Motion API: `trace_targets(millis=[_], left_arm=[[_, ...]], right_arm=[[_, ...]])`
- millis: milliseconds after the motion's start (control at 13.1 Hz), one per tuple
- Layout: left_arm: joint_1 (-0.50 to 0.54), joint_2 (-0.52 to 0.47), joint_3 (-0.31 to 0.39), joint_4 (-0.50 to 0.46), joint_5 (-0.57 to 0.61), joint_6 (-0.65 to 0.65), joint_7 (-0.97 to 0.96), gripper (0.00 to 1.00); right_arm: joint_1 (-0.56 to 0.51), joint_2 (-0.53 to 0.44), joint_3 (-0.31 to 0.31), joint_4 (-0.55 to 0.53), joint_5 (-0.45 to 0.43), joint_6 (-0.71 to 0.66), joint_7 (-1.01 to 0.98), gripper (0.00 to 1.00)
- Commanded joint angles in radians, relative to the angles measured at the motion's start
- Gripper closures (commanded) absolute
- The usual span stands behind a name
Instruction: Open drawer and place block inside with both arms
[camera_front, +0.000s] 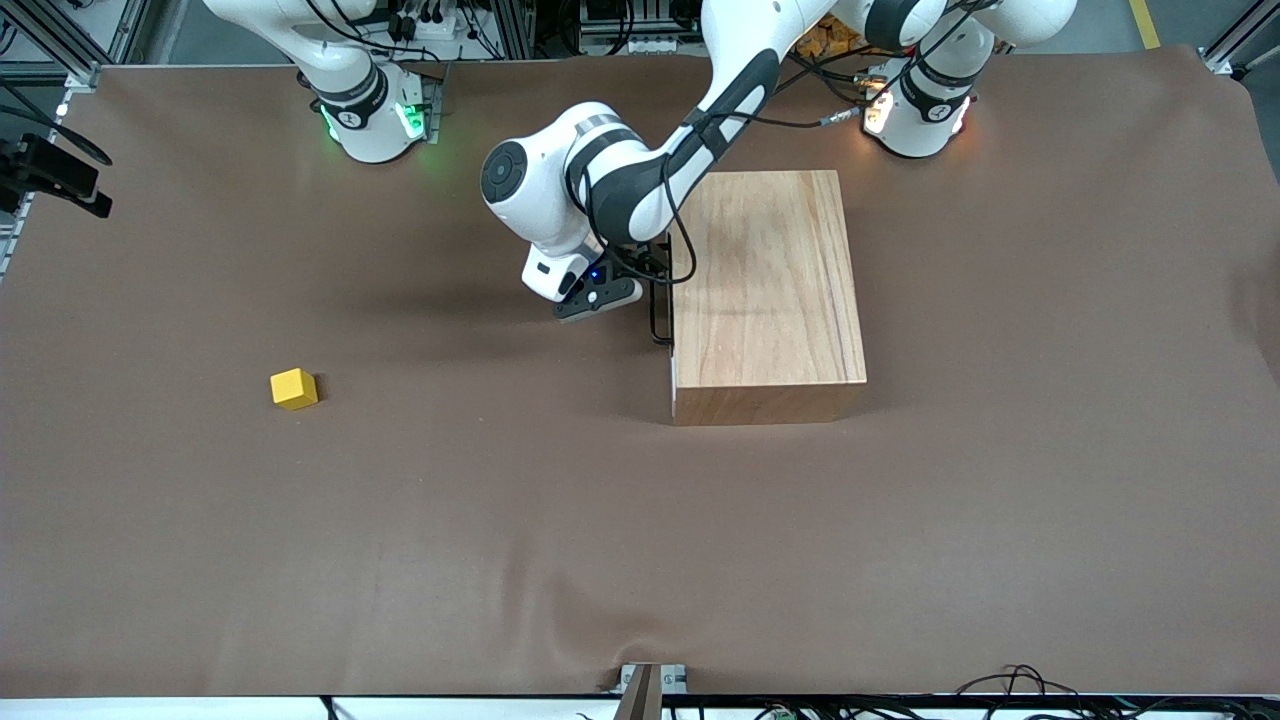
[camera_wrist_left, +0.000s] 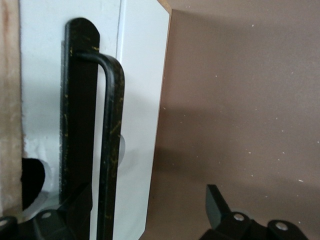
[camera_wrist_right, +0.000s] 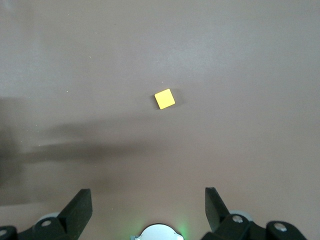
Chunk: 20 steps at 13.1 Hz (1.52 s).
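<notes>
The light-wood box (camera_front: 765, 290) stands on the table with its drawer shut; the drawer's white front (camera_wrist_left: 140, 100) faces the right arm's end. My left gripper (camera_front: 650, 290) is open at the black U-shaped handle (camera_front: 657, 325). In the left wrist view the handle bar (camera_wrist_left: 112, 150) runs between the open gripper's (camera_wrist_left: 145, 200) fingers (camera_wrist_left: 215, 205). The yellow block (camera_front: 294, 388) lies alone toward the right arm's end, about level with the box's near end. My right gripper (camera_wrist_right: 148, 197) is open and empty, high over the table, with the block (camera_wrist_right: 164, 98) in its view.
A brown cloth (camera_front: 640, 560) covers the table, with a wrinkle at its near edge. A black camera mount (camera_front: 50, 175) sits at the right arm's end. The right arm's base (camera_front: 375, 110) glows green.
</notes>
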Motion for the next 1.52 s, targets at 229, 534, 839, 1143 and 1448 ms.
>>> trace_targets(millis=[229, 534, 839, 1143, 1448], left_arm=[[0.000, 0.022, 0.001, 0.025, 0.014, 0.012, -0.010, 0.00], [0.000, 0.022, 0.001, 0.025, 0.014, 0.064, -0.014, 0.00], [-0.001, 0.020, -0.004, 0.026, 0.012, 0.095, -0.014, 0.00], [-0.008, 0.020, -0.013, 0.028, 0.012, 0.139, -0.015, 0.00], [-0.021, 0.019, -0.016, 0.028, 0.006, 0.156, -0.018, 0.00]], right_arm=[[-0.001, -0.021, 0.000, -0.019, -0.006, -0.003, 0.007, 0.00], [-0.001, -0.021, 0.000, -0.019, -0.006, -0.003, 0.007, 0.00], [-0.001, -0.021, 0.000, -0.019, -0.006, -0.005, 0.007, 0.00], [-0.001, -0.021, 0.000, -0.019, -0.006, -0.005, 0.007, 0.00], [0.000, -0.021, 0.000, -0.019, -0.006, -0.003, 0.008, 0.00]])
